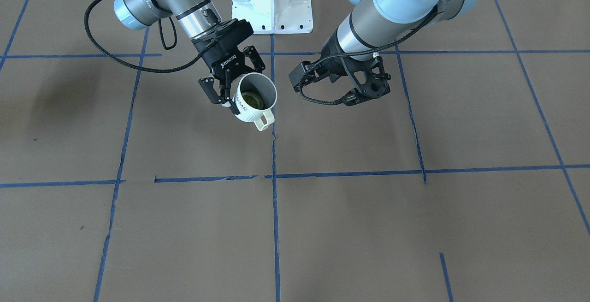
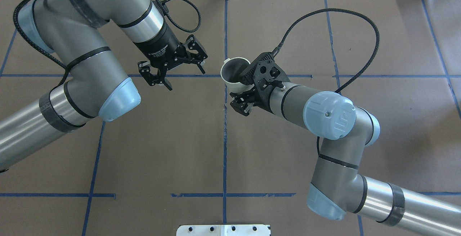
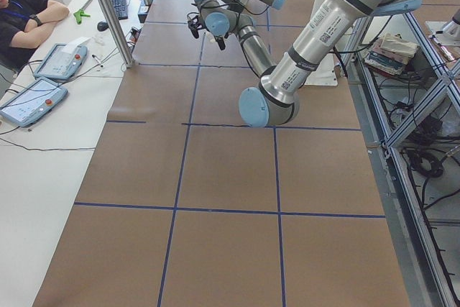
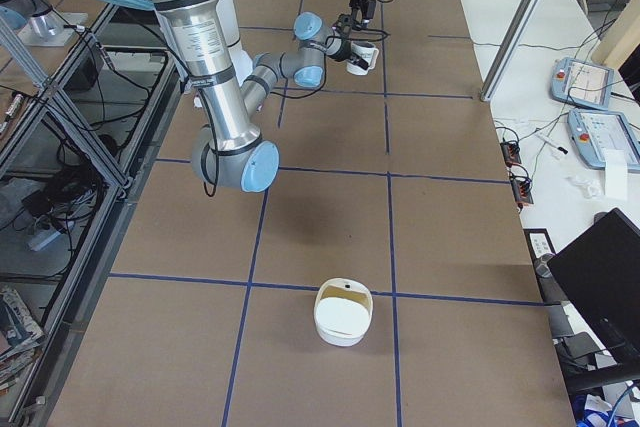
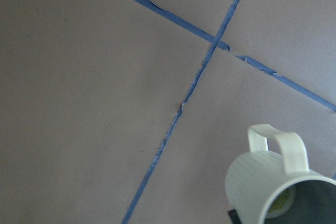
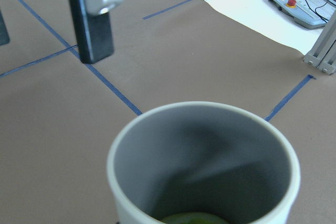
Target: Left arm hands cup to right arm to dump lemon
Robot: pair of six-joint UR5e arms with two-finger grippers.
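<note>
**Right gripper [image 1: 239, 87] held the cup [image 1: 249, 110]**

Its fingers were clamped on the cup's wall. The cup hung tilted above the table [image 1: 415, 246], beside the centre tape line [image 1: 275, 210], toward the robot's side. The lemon [image 1: 252, 100] lay inside. The left gripper [image 2: 185, 77] hovered nearby, spread wide and empty.

the white cup [image 1: 248, 113], grey inside with a cream loop handle, is held aloft and tilted in the right gripper [image 1: 244, 91], whose fingers [image 1: 216, 92] clamp its side. part of its dark lettering shows. its mouth faces up and away from the robot, with the handle on the far side. the yellow-green lemon [image 1: 252, 100] lies at the bottom inside. the left gripper [image 2: 186, 80] hangs near, jaws spread, apart from the cup.
</note>
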